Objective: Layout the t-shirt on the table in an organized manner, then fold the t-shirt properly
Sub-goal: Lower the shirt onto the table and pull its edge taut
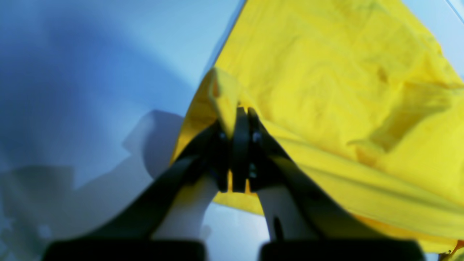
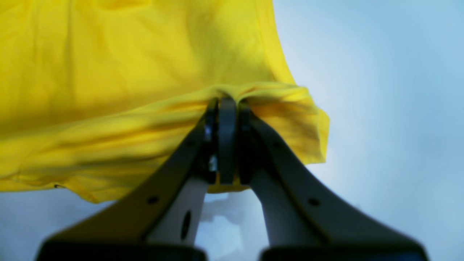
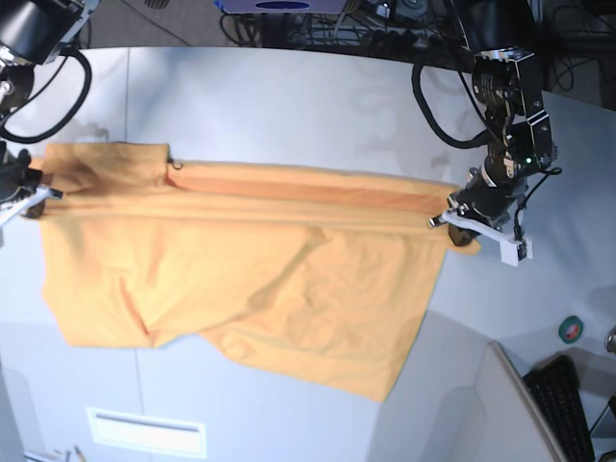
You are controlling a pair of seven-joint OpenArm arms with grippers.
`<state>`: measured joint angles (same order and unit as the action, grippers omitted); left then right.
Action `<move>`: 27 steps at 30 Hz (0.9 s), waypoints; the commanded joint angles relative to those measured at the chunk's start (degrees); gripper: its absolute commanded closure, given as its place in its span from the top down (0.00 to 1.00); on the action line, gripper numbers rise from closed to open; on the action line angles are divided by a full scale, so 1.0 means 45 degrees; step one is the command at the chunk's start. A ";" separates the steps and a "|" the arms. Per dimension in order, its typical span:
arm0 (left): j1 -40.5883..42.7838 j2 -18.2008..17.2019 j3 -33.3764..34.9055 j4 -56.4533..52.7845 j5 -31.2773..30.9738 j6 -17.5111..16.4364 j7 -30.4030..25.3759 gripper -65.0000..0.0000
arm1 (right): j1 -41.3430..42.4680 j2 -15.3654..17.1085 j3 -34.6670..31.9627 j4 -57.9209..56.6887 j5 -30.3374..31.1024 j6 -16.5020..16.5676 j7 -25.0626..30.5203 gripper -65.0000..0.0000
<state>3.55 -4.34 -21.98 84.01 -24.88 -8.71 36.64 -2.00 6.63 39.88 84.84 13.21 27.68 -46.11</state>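
The t-shirt [image 3: 241, 279] stretches across the desk [image 3: 289, 96] at mid-frame, its edge pinched by the left end effector [image 3: 452, 217] at right and the right end effector [image 3: 38, 192] at left.

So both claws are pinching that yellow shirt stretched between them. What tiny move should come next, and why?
Probably lower both ends together toward the table. The left gripper and right gripper are each shut on an edge of the t-shirt, which is stretched taut between them while the rest drapes, wrinkled, toward the near edge. Setting it down evenly should help it lie flat.
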 commanded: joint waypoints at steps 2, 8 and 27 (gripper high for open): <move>-0.0545 -0.0159 -0.0049 -0.0216 -0.0009 0.0109 -0.0377 0.00 | 0.0513 0.0470 -0.0471 -0.0323 0.0082 -0.0047 0.0371 0.00; -0.1327 -0.0159 -0.0049 -0.1369 -0.0009 0.0109 -0.0456 0.00 | 0.1470 0.0646 -0.0862 -0.1788 0.0082 -0.0144 0.0625 0.00; -0.2811 -0.0159 0.1162 -0.3577 -0.0009 0.1457 -0.1471 0.00 | 0.2740 0.1232 -0.0999 -0.4855 0.0063 -0.0144 0.2070 0.00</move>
<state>-7.92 -4.34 -16.67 67.02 -24.64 -1.91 31.24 9.32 11.09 35.24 62.13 13.02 27.35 -37.76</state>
